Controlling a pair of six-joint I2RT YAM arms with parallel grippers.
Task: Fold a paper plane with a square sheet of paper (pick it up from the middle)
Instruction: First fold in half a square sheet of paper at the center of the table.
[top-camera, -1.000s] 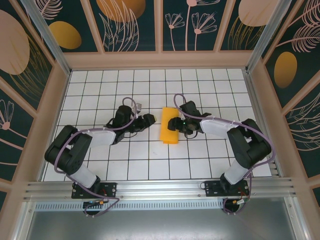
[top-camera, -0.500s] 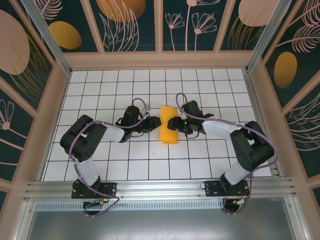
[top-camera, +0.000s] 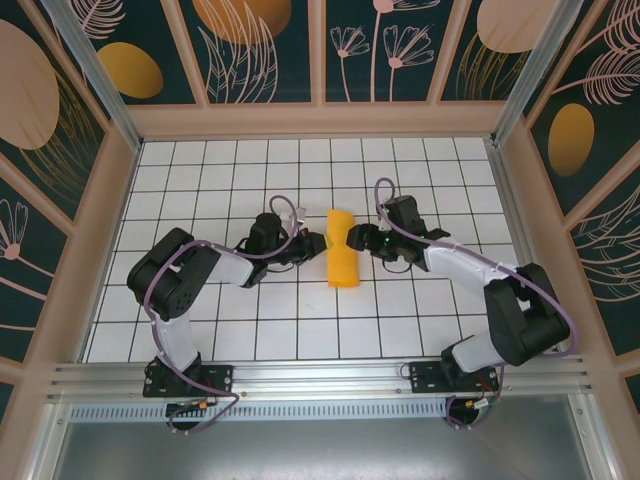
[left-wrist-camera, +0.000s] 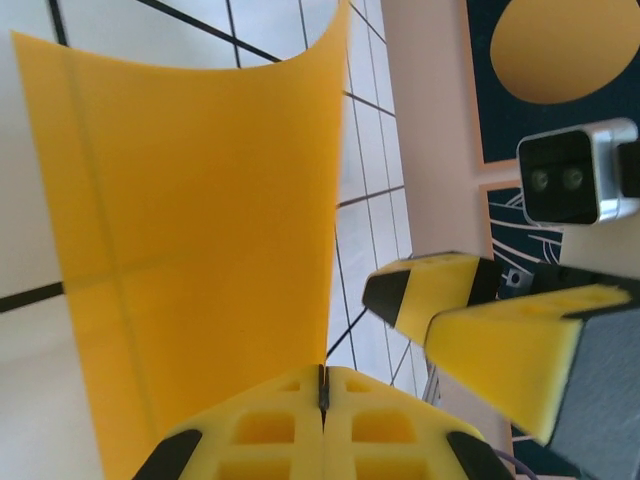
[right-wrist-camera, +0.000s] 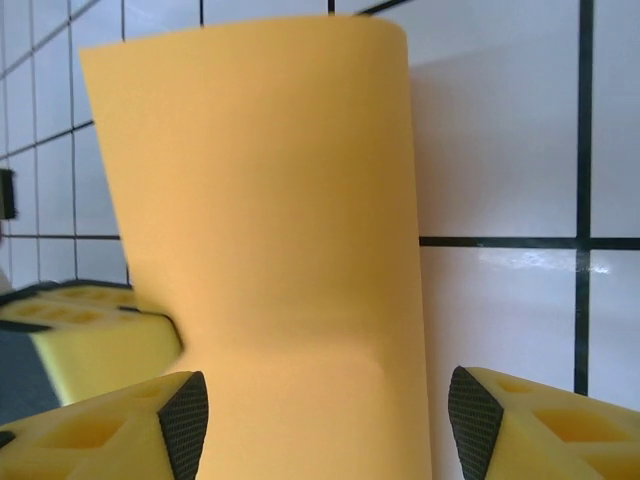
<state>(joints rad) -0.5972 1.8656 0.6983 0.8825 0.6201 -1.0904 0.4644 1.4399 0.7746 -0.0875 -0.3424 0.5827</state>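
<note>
Square sheet of paper (top-camera: 342, 250) curled, left fingers (left-wrist-camera: 260, 430) pinching its edge, right fingers (right-wrist-camera: 540, 420) apart

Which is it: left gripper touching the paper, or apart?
Touching. The left wrist view shows the left gripper shut, with one edge of the paper running straight into the seam between its jaws, no gap visible.

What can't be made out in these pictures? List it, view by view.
- Top external: the creases in the square sheet of paper, too small; its left edge at the grip, covered by the left end effector.
- Left wrist: how deep the sheet sits in the shut left end effector, hidden by its fingers.
- Right wrist: the sheet's near edge, cut off by the frame's bottom between the fingers of the open right end effector.
</note>
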